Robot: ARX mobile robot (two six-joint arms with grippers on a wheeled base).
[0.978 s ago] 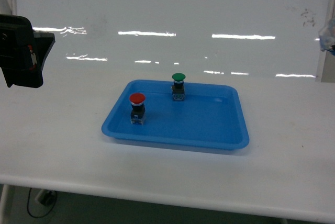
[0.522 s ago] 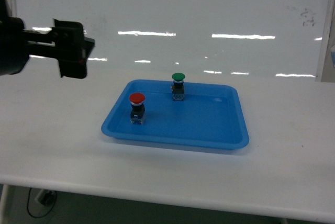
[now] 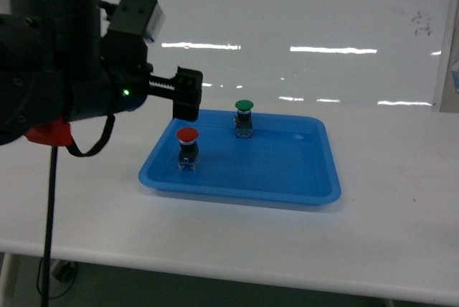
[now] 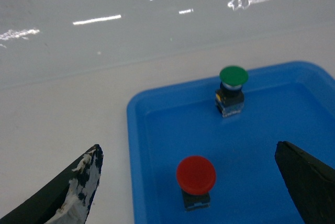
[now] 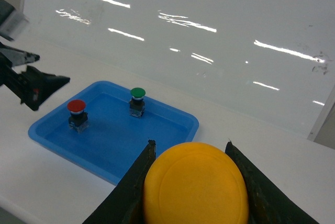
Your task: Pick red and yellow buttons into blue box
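Note:
The red button (image 3: 188,146) stands upright in the left part of the blue box (image 3: 315,196), a shallow tray. My left gripper (image 3: 185,95) hovers above and short of it, open. In the left wrist view the red button (image 4: 196,176) shows between the wide-apart fingers (image 4: 78,187) of my left gripper (image 4: 187,148), untouched. My right gripper (image 5: 190,143) is shut on the yellow button (image 5: 196,185), held in the air to the right of the blue box (image 5: 115,145). It is out of the head view.
A green-capped button (image 3: 244,117) stands at the back of the tray, also seen from the left wrist (image 4: 233,77) and right wrist (image 5: 137,94). The tray lies on a white table (image 3: 387,235) with a glossy white wall behind.
My left arm has swung in from the far left to above the tray's left edge, short of the red button. The buttons in the tray have not moved.

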